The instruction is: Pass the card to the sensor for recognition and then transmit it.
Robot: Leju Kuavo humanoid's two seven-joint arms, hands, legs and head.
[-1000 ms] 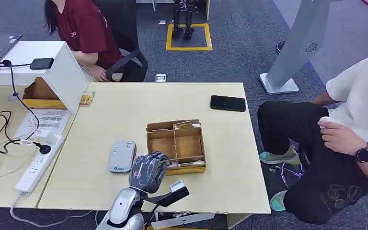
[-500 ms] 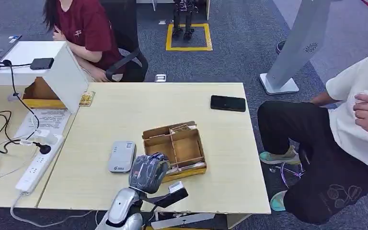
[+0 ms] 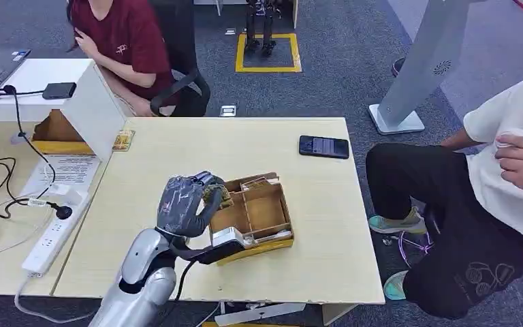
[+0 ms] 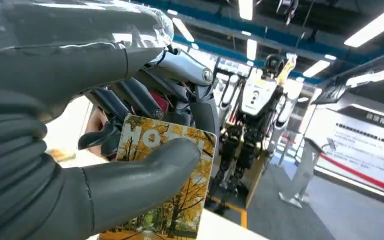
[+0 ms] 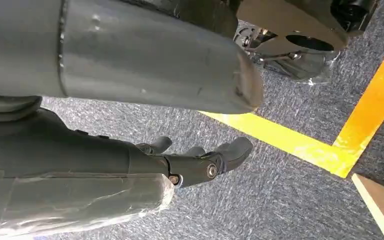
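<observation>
The card [image 4: 172, 185], printed with yellow autumn trees, is pinched in the left hand [image 3: 185, 203]: the thick grey thumb [image 4: 145, 175] lies across its face and the darker fingers [image 4: 130, 100] curl behind it. In the head view the card [image 3: 216, 196] sticks out of that hand just above the left edge of the cardboard box [image 3: 255, 210], raised off the table [image 3: 177, 146]. The box is an open tray split into compartments, turned slightly askew, with more cards standing in its far compartment. The left hand and its silver forearm cover the table just left of the box. Far beyond the box, near the table's right back corner, lies a black phone [image 3: 323, 146] with its screen lit. Well to the right of the box sits a person in a white shirt and black trousers [image 3: 490, 204]; behind the table's far left corner sits a person in a dark red shirt [image 3: 126, 41]. The right hand [image 5: 195, 160] hangs over blue-grey carpet with yellow floor tape, its fingers loosely apart and nothing in them.
</observation>
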